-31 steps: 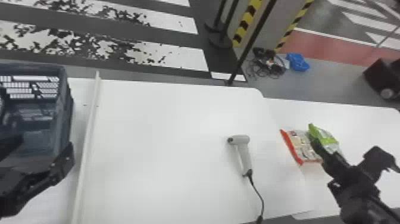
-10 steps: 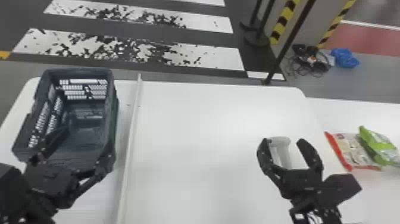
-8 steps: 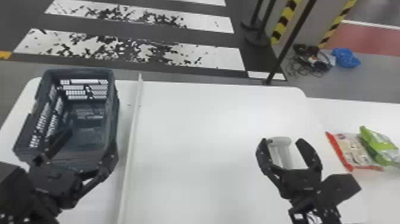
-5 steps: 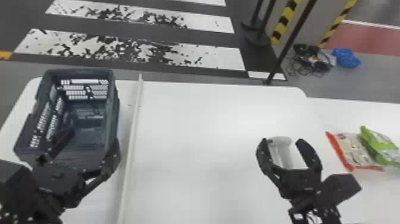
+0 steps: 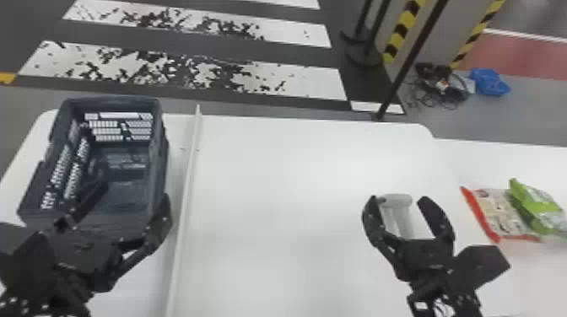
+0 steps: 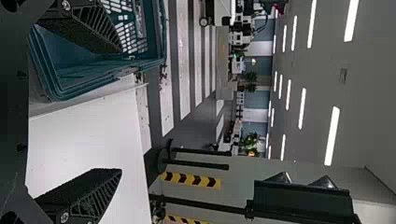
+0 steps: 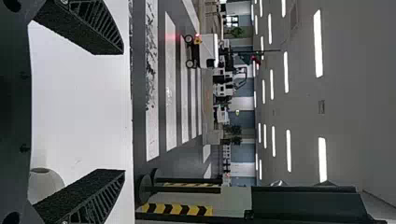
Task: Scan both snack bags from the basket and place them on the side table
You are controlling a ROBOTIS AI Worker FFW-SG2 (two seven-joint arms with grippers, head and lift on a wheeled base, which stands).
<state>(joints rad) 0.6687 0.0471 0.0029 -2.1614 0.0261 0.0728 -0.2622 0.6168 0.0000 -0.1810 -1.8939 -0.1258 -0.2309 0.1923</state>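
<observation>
Head view: at right edge we see green snack bag [image 5: 538, 206] overlapping red-edged snack bag [image 5: 498, 215], both on side table [image 5: 506, 162]. At left, slotted basket [image 5: 159, 168], visible down to floor; left gripper [image 5: 135, 193] over near end, spread wide, holding nothing. Right gripper [image 5: 398, 200], lower right, likewise; scanner [image 5: 400, 221] shows between fingers.

Black jointed arms [image 5: 426, 258], wedge-shaped ribbed fingers [image 6: 95, 198], small silvery screws [image 6: 64, 216]

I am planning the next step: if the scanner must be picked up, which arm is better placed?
Probably the right: the right gripper hangs open near the scanner, while the left gripper is over by the basket.
</observation>
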